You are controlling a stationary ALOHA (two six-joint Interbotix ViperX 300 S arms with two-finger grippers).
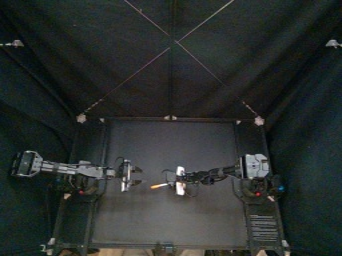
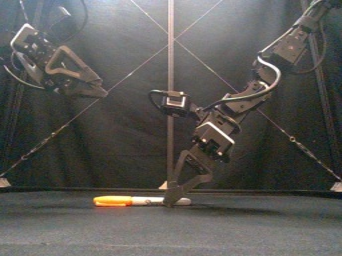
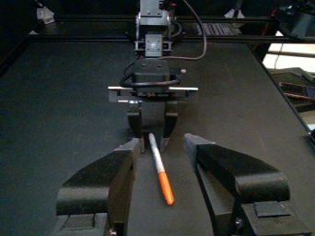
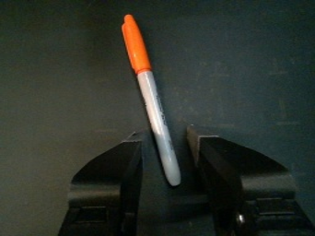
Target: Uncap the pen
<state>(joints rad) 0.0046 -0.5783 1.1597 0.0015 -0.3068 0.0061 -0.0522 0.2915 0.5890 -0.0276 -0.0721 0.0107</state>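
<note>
The pen is lying flat on the table near the middle. Its orange cap is pointing toward the left arm's side and its pale barrel toward the right.

The right gripper is reaching down to the barrel's far end. Its jaws are standing on either side of the barrel, open only a little wider than it. They are not visibly clamping it, and a clear gap is showing on each side. The barrel is sitting at a slant between them rather than square.

The left gripper is hanging above the table on the left, wide open and holding nothing. It is facing along the pen from the cap end.

The main risks appear to be these:
- **Pen turning in the jaws:** the right jaws are sitting so near the barrel's tip that closing on the slanted barrel may twist it or squeeze it out. The cap would then be pointing away from the left gripper.
- **Pen drooping when lifted:** with the hold so far back, the long capped end may sag.
- **Weak hold during the pull:** the barrel may slide out with the cap instead of separating.
- **Left jaws on the wrong part:** if they are closing on barrel rather than cap, nothing will come off.
</note>
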